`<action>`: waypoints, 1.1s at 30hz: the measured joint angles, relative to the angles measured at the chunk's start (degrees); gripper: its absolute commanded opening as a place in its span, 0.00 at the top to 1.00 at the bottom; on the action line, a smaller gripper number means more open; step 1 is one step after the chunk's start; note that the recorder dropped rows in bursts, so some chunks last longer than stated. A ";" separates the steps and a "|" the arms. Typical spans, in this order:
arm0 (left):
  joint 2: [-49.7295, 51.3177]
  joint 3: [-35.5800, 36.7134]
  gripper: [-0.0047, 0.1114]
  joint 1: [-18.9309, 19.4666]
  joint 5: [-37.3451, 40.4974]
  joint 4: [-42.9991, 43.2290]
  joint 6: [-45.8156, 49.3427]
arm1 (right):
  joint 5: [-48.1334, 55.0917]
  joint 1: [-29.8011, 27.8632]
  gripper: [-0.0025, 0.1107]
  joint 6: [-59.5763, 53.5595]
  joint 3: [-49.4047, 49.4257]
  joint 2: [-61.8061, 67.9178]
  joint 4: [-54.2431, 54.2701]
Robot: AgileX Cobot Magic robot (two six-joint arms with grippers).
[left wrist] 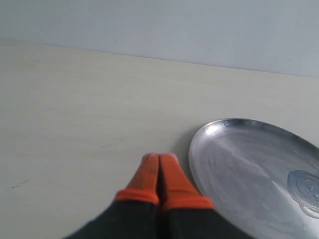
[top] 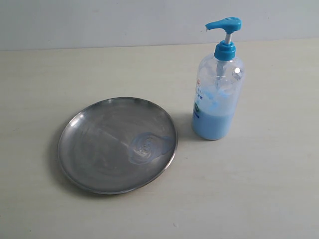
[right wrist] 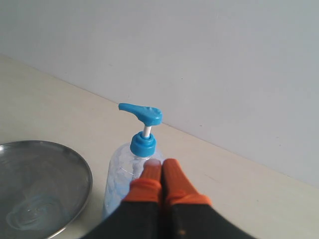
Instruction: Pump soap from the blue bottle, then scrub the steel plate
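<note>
steel plate rim near blue bottle — a gap, table all round

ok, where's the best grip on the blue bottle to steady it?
Likely the round mid-body of the blue bottle, jaws level, coming from the exterior view's right: it stands upright, the steel plate lies left, and the pump head must stay free.
</note>
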 measured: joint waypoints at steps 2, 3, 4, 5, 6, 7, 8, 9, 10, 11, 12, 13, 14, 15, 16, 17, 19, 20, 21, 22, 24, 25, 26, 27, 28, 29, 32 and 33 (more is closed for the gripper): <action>0.00 0.00 0.96 0.00 0.00 0.00 0.00 | 0.00 0.00 0.98 0.00 0.00 0.00 0.00; 0.00 0.00 0.96 0.00 0.00 0.00 0.00 | 0.00 0.00 0.98 0.00 0.00 0.00 0.00; 0.00 0.00 0.96 0.00 0.00 0.00 0.00 | 0.00 0.00 0.98 0.00 0.00 0.00 0.00; 0.00 0.00 0.96 0.00 0.00 0.00 0.00 | 0.00 0.00 0.98 0.00 0.00 0.00 0.00; 0.00 0.00 0.96 0.00 0.00 0.00 0.00 | 0.00 0.00 0.98 0.00 0.00 0.00 0.00; 0.00 0.00 0.96 0.00 0.00 0.00 0.00 | 0.00 0.00 0.98 0.00 0.00 0.00 0.00; 0.00 0.00 0.96 0.00 0.00 0.00 0.00 | 0.00 0.00 0.98 0.00 0.00 0.00 0.00; 0.00 0.00 0.96 0.00 0.00 0.00 0.00 | 0.00 0.00 0.98 0.00 0.00 0.00 0.00; 0.00 0.00 0.96 0.00 0.00 0.00 0.00 | 0.00 0.00 0.98 0.00 0.00 0.00 0.00; 0.00 0.00 0.96 0.00 0.00 0.00 0.00 | 0.00 0.00 0.98 0.00 0.00 0.00 0.00; 0.00 0.00 0.96 0.00 0.00 0.00 0.00 | 0.00 0.00 0.98 0.00 0.00 0.00 0.00; 0.00 0.00 0.96 0.00 0.00 0.00 0.00 | 0.00 0.00 0.98 0.00 0.00 0.00 0.00; 0.00 0.00 0.96 0.00 0.11 0.00 0.00 | 0.00 0.00 0.98 0.00 0.00 0.00 0.00; 0.00 0.00 0.96 0.00 0.11 0.00 0.00 | 0.00 0.00 0.98 0.00 0.00 0.00 0.00; 0.00 0.00 0.96 0.00 0.11 0.00 0.00 | 0.00 0.00 0.98 0.00 0.00 0.00 0.00; 0.00 0.00 0.96 0.00 0.11 0.00 0.00 | 0.00 0.00 0.98 0.00 0.00 0.00 0.00; 0.00 0.00 0.96 0.00 0.11 0.00 0.00 | 0.00 0.00 0.98 0.00 0.00 0.00 0.00; 0.00 0.00 0.96 0.00 0.11 0.00 0.00 | 0.00 0.00 0.98 0.00 0.00 0.00 0.00; 0.00 0.00 0.96 0.00 0.11 0.00 0.00 | 0.00 0.00 0.98 0.00 0.00 0.00 0.00; 0.00 0.00 0.96 0.00 0.11 0.00 0.00 | 0.00 0.00 0.98 0.00 0.00 0.00 0.00; 0.00 0.00 0.96 0.00 0.11 0.00 0.00 | 0.00 0.00 0.98 0.00 0.00 0.00 0.00; 0.00 0.00 0.96 0.00 0.11 0.00 0.00 | 0.00 0.00 0.98 0.00 0.00 0.00 -0.10; 0.00 0.00 0.96 0.00 0.11 0.00 0.00 | 0.00 0.00 0.98 0.00 0.00 0.00 -0.31; 0.00 0.00 0.96 0.00 0.11 0.00 0.00 | 0.00 0.00 0.98 0.00 0.00 0.00 -0.31; 0.00 0.00 0.96 0.00 0.11 0.00 0.00 | -0.10 0.00 0.98 0.00 0.00 0.00 -0.31; 0.00 0.00 0.96 0.00 0.11 0.00 0.00 | -0.32 0.00 0.98 0.00 0.00 0.00 -0.01; 0.00 0.00 0.96 0.00 0.11 0.00 0.00 | -0.36 0.00 0.98 0.00 0.00 0.00 3.63; 0.00 0.00 0.96 0.00 0.11 0.00 0.00 | 0.44 0.00 0.98 0.00 0.00 0.00 5.13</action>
